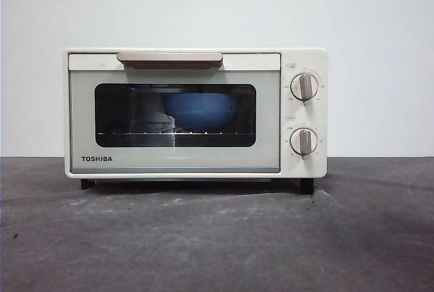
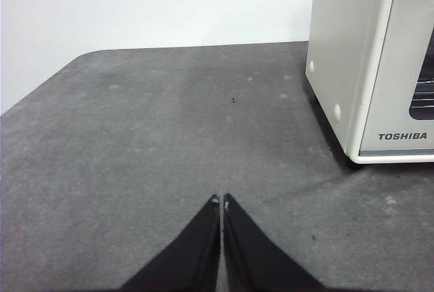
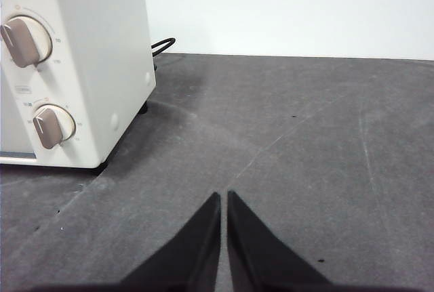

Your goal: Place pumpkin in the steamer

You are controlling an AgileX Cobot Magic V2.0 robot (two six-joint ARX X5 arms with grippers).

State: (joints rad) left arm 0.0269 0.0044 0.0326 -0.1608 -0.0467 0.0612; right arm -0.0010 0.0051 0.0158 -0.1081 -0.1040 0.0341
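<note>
The TOSHIBA steamer [image 1: 196,112] stands door-closed with a blue bowl [image 1: 201,110] inside, no pumpkin visible, while the left gripper [image 2: 221,200] and right gripper [image 3: 224,194] flank it, jaws together, empty.

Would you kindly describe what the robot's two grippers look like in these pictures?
Only the wrist views show them. The left gripper has two plain black jaws, wide at the base and tapering to narrow tips, with a small pale fleck at each tip. The right gripper looks alike: matte black, tapered, unmarked. No cables or labels show on either.
</note>
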